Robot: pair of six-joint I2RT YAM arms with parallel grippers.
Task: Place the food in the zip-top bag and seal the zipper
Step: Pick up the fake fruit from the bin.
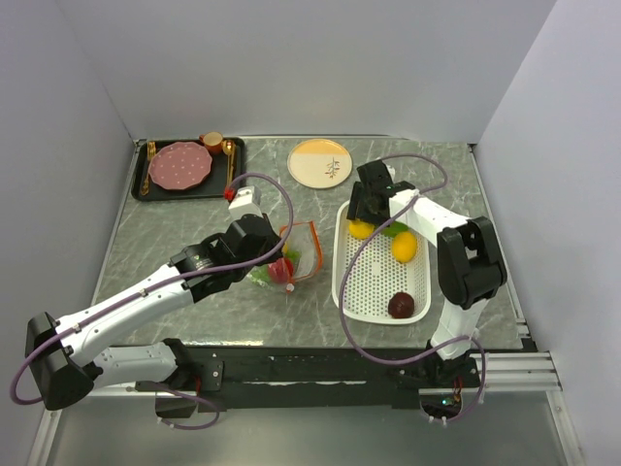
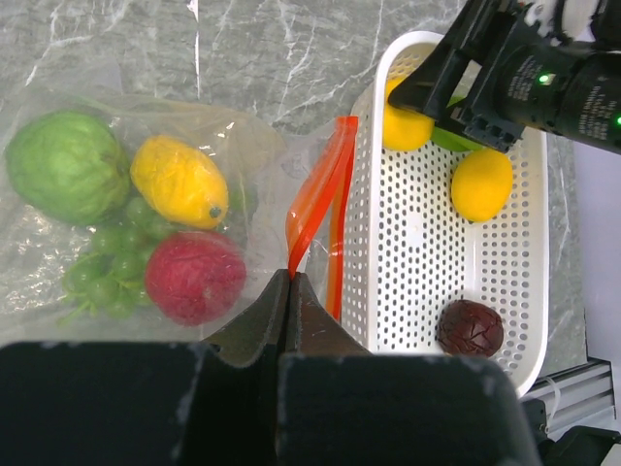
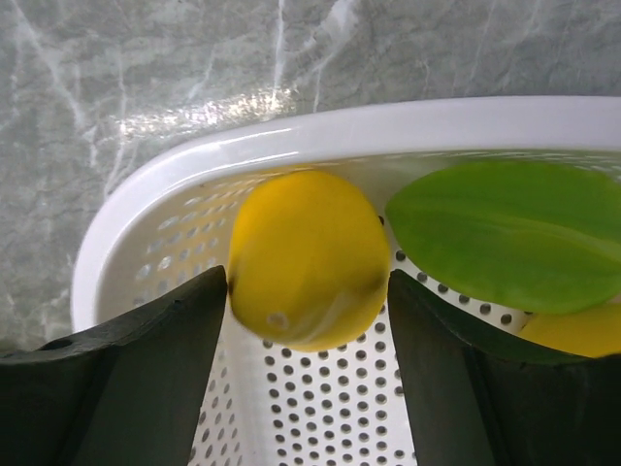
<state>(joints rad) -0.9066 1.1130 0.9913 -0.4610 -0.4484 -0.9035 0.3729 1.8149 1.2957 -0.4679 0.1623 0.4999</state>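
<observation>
Currently the clear crinkly zip-top bag (image 2: pixel 247 146) lies flat just ahead-left of the left claw (image 2: pixel 289 286), mouth toward the white perforated basket (image 2: pixel 417 243). The left claw is pressed together on the near end of the orange-red zipper strip (image 2: pixel 315 199), lifting one lip so the mouth gapes; reads as a hold-open for loading.

Bagged: green round fruit (image 2: pixel 66 165), yellow lemon-shaped piece (image 2: pixel 179 182), red ball (image 2: pixel 194 277), green grapes (image 2: pixel 112 262).

In the basket, right of that claw: dark maroon ball (image 2: pixel 470 328), loose yellow piece (image 2: pixel 482 184), green leaf (image 3: pixel 505 233), far-end yellow piece (image 3: pixel 306 243).

The right claw (image 3: pixel 306 286) straddles the far-end yellow piece, pads flush on both sides. Can't tell if it's squeezing. Probably the next pick. Zipper unsealed.
</observation>
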